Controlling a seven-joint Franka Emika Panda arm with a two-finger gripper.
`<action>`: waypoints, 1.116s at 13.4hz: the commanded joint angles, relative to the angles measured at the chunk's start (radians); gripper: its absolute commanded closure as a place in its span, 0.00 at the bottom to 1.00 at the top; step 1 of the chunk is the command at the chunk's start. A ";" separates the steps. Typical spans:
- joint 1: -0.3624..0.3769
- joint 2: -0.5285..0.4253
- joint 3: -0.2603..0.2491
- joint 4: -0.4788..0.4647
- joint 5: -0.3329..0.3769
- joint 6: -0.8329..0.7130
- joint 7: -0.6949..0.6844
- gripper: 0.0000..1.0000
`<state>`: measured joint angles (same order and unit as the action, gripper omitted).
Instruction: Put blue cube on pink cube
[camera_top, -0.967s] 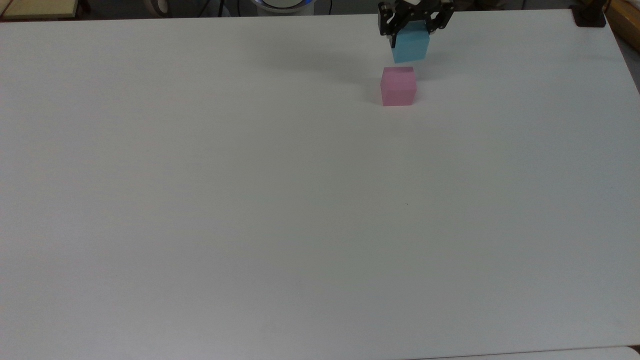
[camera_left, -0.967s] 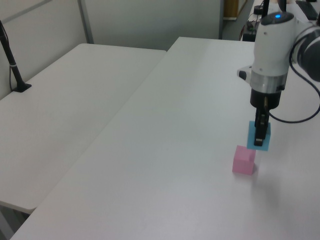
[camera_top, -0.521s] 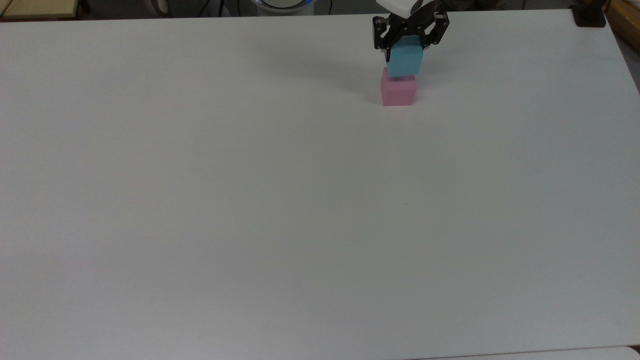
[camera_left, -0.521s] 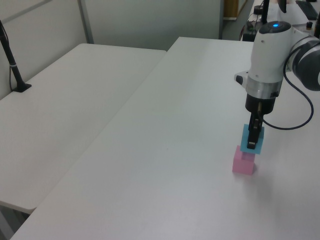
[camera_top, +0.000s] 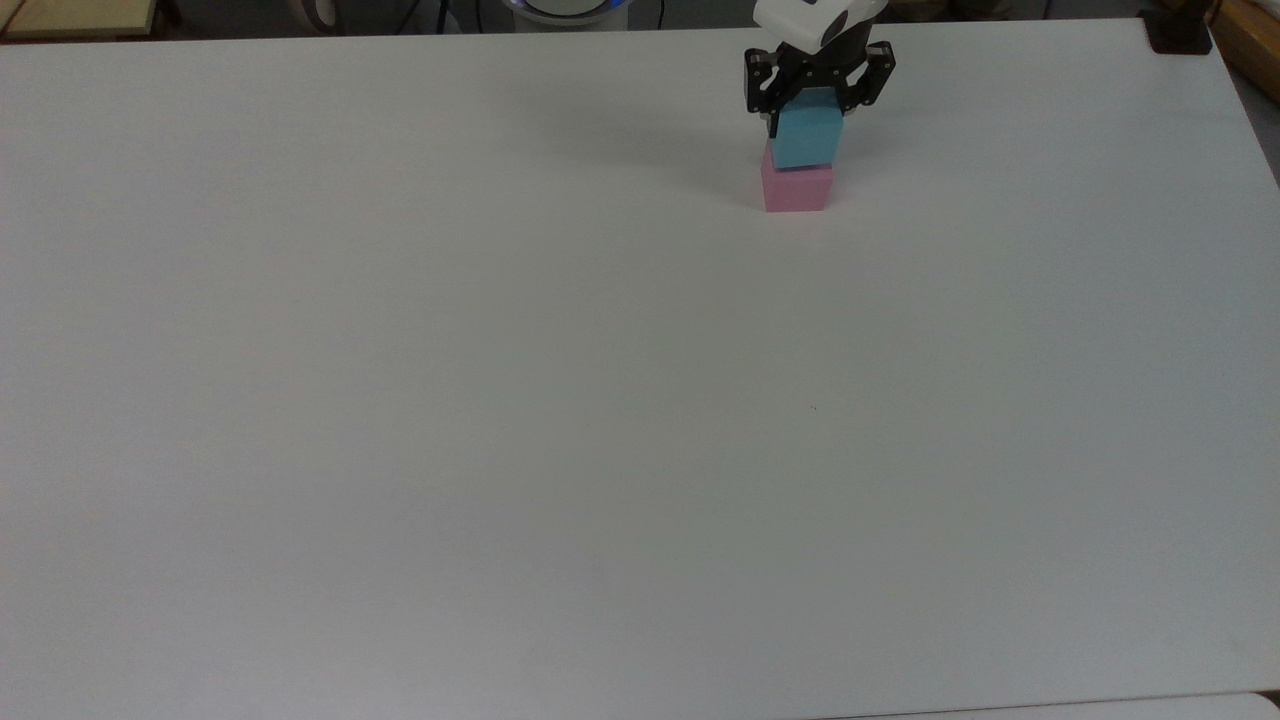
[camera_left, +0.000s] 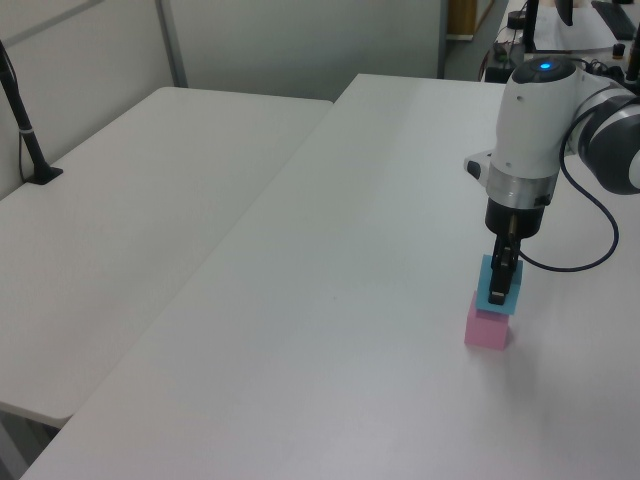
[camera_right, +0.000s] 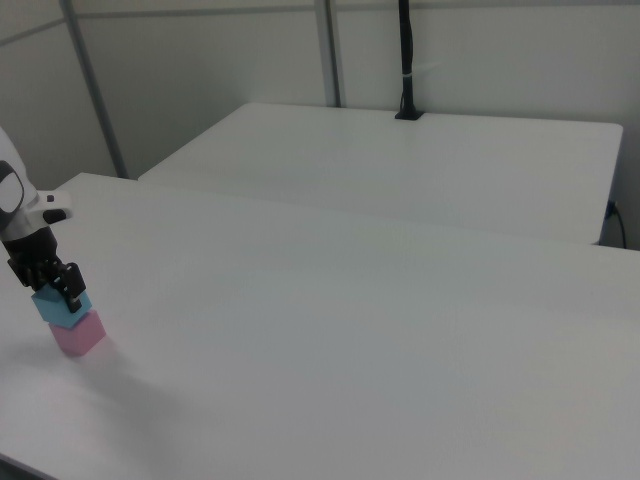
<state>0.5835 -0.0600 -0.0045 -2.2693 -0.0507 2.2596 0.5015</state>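
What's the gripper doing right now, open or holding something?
Gripper: shut on the blue cube, which sits on the pink cube.

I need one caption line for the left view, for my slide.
The tool holds the blue cube on top of the pink cube on the white table.

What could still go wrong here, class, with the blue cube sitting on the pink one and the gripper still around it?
1. The blue cube looks offset from the pink cube, toward the top view's right, so it may tip when released.
2. The gripper grips the blue cube; if a finger sticks on opening, it could drag the cube sideways.
3. Pulling away at an angle might knock over the stack.
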 joint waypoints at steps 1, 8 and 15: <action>0.002 0.000 -0.002 -0.006 -0.029 0.023 0.029 0.20; 0.001 0.002 -0.009 0.036 -0.031 -0.006 0.028 0.00; -0.005 -0.040 -0.018 0.457 -0.029 -0.559 -0.010 0.00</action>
<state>0.5784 -0.1047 -0.0148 -1.9489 -0.0624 1.8505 0.5035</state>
